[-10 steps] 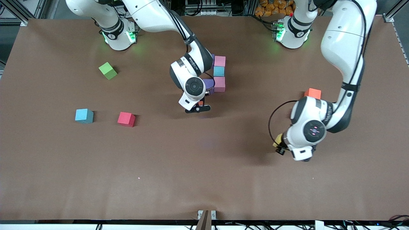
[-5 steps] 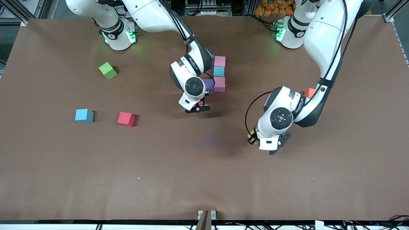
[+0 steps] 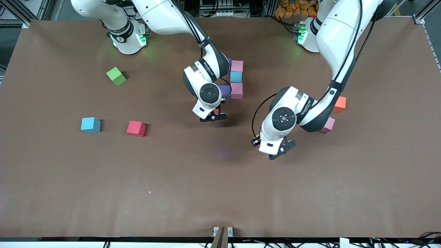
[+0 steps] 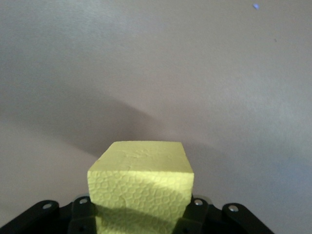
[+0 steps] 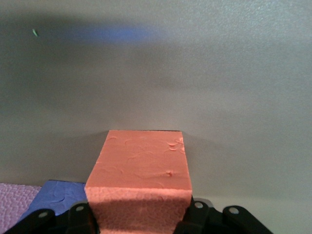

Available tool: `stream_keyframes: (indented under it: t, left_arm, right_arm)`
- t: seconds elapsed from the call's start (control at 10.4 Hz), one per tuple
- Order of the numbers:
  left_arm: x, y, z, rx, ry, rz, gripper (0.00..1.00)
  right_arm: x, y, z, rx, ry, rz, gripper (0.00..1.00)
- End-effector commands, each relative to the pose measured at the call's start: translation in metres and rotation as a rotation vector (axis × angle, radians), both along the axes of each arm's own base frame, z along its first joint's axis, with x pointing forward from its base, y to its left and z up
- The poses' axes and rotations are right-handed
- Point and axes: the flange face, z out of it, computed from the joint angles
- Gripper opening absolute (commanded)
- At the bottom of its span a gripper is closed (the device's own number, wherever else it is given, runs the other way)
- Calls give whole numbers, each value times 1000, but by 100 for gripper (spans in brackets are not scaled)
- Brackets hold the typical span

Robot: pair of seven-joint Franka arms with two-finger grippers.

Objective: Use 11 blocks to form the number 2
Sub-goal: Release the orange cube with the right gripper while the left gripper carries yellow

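My left gripper [image 4: 141, 214] is shut on a yellow block [image 4: 141, 180] and hangs over bare table near the middle [image 3: 279, 151]. My right gripper [image 3: 213, 115] is shut on an orange-red block [image 5: 139, 170], right beside a purple block [image 5: 53, 195] of the cluster. The cluster shows a pink block [image 3: 236, 65], a light blue block [image 3: 236, 76], another pink block [image 3: 236, 90] and the purple block [image 3: 224, 91]; the right arm hides part of it. Loose on the table lie an orange block [image 3: 340, 103], a pink block [image 3: 327, 125], a red block [image 3: 136, 128] and a light blue block [image 3: 91, 124].
A lime-green cube [image 3: 116, 76] lies toward the right arm's end, near that arm's base. The brown table [image 3: 193, 193] stretches bare toward the front camera. A small bracket [image 3: 222, 234] sits at the table's near edge.
The left arm has swung from its end of the table toward the middle with the yellow block, uncovering the orange and pink blocks. The right arm has not moved.
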Motion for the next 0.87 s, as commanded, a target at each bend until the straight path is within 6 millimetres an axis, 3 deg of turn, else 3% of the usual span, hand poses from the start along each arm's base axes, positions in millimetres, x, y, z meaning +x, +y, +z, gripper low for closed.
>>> stream_keyframes:
  t: [0.0, 0.58, 0.67, 0.77]
  left_arm:
    - [-1, -3, 1, 7, -13, -104, 0]
    - [5, 7, 1, 2, -18, -158, 0]
    - [6, 8, 1, 2, -20, -160, 0]
    - [6, 8, 1, 1, -20, -166, 0]
  right_arm:
    - [-13, -5, -12, -12, 27, 10, 0]
    - [-22, -2, -21, -18, 33, 27, 1]
    - [-23, -3, -23, -22, 36, 23, 17]
    - [-24, -3, -23, -25, 45, 11, 76]
